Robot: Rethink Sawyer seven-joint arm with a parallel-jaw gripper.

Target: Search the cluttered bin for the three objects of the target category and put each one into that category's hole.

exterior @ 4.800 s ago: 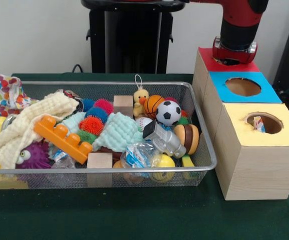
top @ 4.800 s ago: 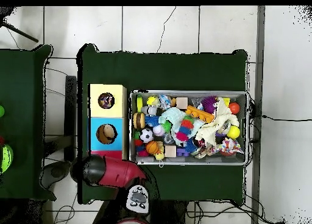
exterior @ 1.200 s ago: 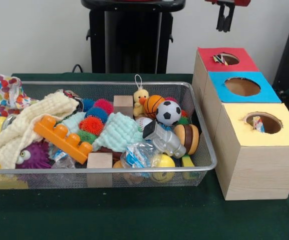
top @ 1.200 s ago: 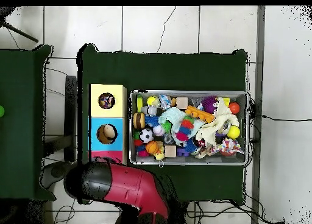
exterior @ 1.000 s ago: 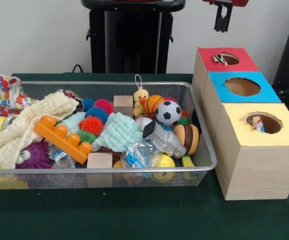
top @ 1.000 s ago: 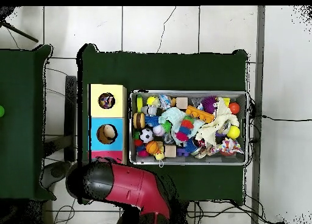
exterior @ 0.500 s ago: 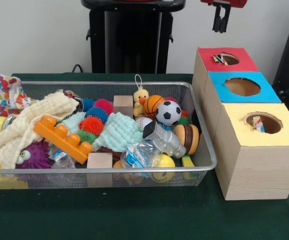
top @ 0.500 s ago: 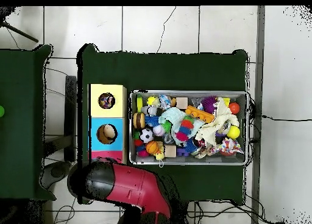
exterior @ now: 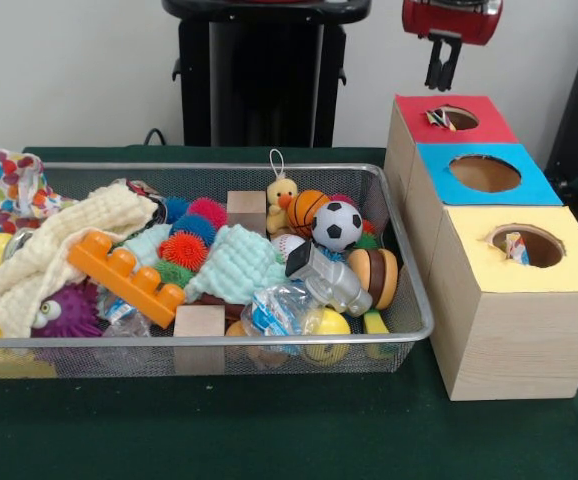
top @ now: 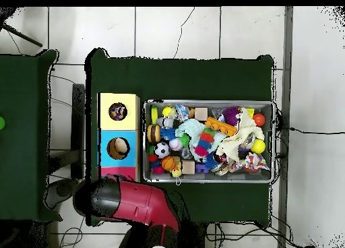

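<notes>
Overhead, the red arm (top: 135,203) covers the red-topped box. From the front, the gripper (exterior: 442,66) hangs above the red-surrounded hole (exterior: 447,118), jaws close together, holding nothing. One polka-dot fabric piece (exterior: 17,190) drapes at the far left corner of the bin (exterior: 269,340), beside the cream waffle cloth (exterior: 54,250). Another dotted scrap (exterior: 515,246) shows inside the yellow-surrounded hole (exterior: 529,245). Bin and boxes sit on the green counter (exterior: 289,430).
</notes>
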